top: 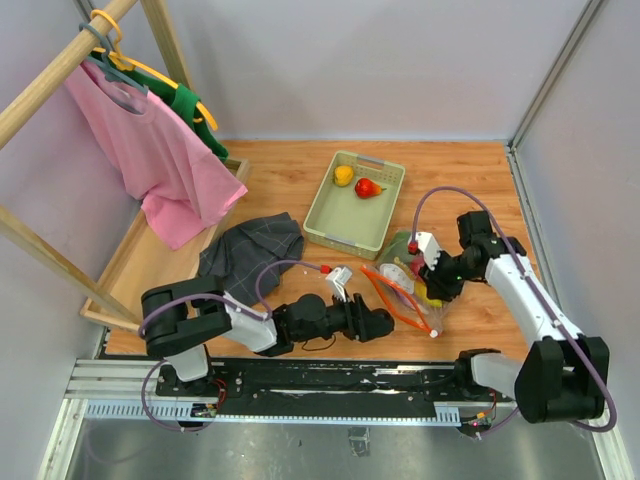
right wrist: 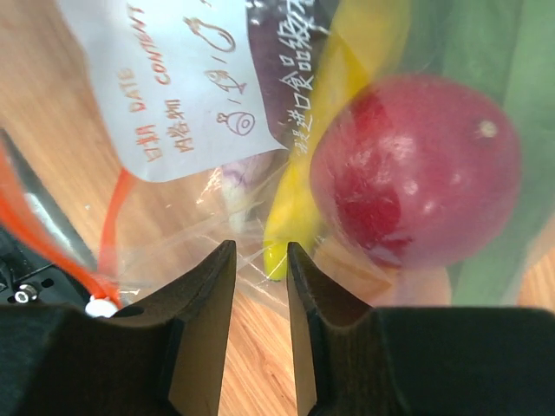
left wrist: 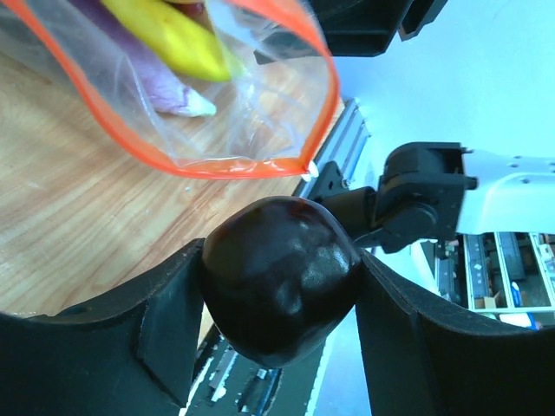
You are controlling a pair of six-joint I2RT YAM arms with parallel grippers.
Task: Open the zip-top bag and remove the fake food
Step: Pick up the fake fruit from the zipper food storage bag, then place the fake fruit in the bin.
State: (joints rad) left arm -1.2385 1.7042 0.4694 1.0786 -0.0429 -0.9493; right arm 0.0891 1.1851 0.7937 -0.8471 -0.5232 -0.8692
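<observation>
The zip-top bag [top: 398,282] lies on the wood between my two grippers, its orange-red strip gaping open. In the left wrist view the bag's mouth [left wrist: 217,113] shows a yellow banana [left wrist: 173,35] inside. My left gripper [top: 378,322] [left wrist: 282,251] is shut on a dark purple round toy fruit [left wrist: 282,295], just outside that mouth. My right gripper [top: 438,290] [right wrist: 260,247] is narrowly open, its tips at the bag's clear edge [right wrist: 191,87]. Behind the plastic lie a red round fruit [right wrist: 416,169], the banana [right wrist: 329,130] and a green leafy piece [right wrist: 486,43].
A pale green tray [top: 330,205] behind the bag holds a yellow fruit [top: 343,175] and a red one [top: 368,187]. A dark grey cloth [top: 250,245] lies to the left. A wooden rack with a pink shirt [top: 150,150] fills the far left.
</observation>
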